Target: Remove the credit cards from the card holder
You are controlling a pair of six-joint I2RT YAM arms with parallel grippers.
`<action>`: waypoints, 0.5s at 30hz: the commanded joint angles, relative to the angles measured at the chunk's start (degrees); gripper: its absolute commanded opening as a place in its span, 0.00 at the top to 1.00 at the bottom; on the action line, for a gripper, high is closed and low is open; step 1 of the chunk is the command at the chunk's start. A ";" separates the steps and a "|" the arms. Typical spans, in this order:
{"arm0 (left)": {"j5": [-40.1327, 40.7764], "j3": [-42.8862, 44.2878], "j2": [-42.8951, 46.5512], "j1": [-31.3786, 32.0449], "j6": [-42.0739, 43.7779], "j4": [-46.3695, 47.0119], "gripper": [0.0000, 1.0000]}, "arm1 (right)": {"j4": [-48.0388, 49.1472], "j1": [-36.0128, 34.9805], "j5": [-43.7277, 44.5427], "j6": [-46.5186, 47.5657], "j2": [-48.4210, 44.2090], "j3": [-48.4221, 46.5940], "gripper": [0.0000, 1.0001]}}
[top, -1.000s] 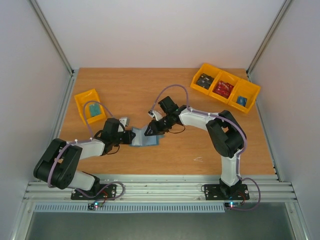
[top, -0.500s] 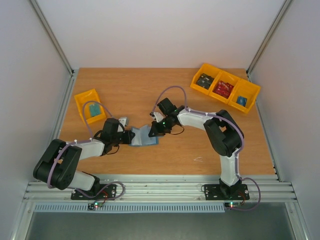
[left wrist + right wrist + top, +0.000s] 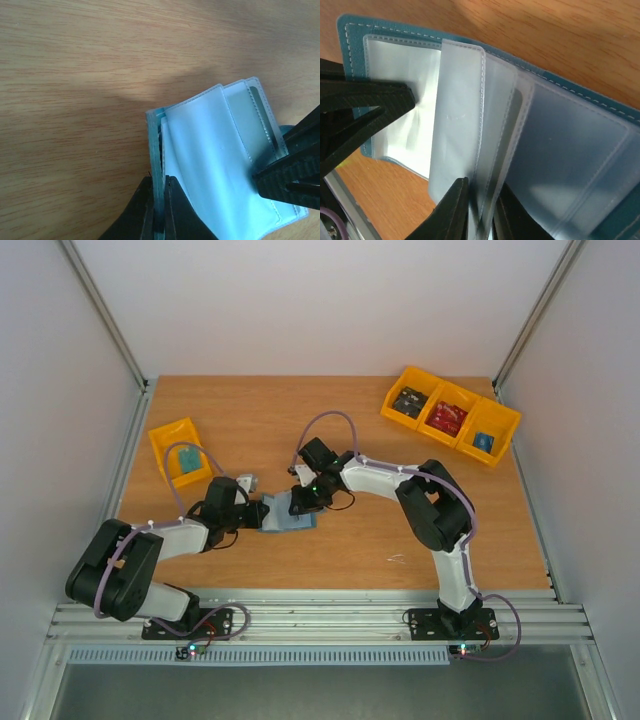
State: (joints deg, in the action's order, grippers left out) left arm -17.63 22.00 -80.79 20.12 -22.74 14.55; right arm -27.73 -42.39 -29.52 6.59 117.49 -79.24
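Left pincer (image 3: 160, 182): I am clamping it shut on the teal cover edge of the card holder (image 3: 215, 150).
Right pincer (image 3: 481, 187): I am pinching a clear sleeve (image 3: 457, 125), nearly closed.
Holder: it is lying open on the wooden table (image 3: 75, 75) between my arms.

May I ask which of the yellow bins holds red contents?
The middle bin of the three at right rear holds red objects. Its neighbours hold a dark item and a blue item, the lone left bin a teal item.

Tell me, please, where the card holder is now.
In the top view, the card holder lies open on the table, left of centre, between the left gripper clamping its edge and the right gripper.
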 commanded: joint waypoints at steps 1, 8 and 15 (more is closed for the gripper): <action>-0.16 -1.29 0.93 0.19 0.04 3.07 0.99 | -0.34 -0.90 0.07 0.45 1.42 -1.87 0.93; -1.09 -2.19 1.80 0.19 0.20 4.63 0.44 | 3.11 -0.91 -8.79 0.49 0.11 -1.06 0.99; -5.20 -2.79 7.23 -2.11 -1.79 5.06 0.32 | 3.21 -0.82 -12.76 7.42 -5.57 1.42 0.99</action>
State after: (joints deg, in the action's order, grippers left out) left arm -19.16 19.86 -77.58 19.77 -23.22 15.77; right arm -25.06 -42.72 -37.93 8.45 116.86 -79.05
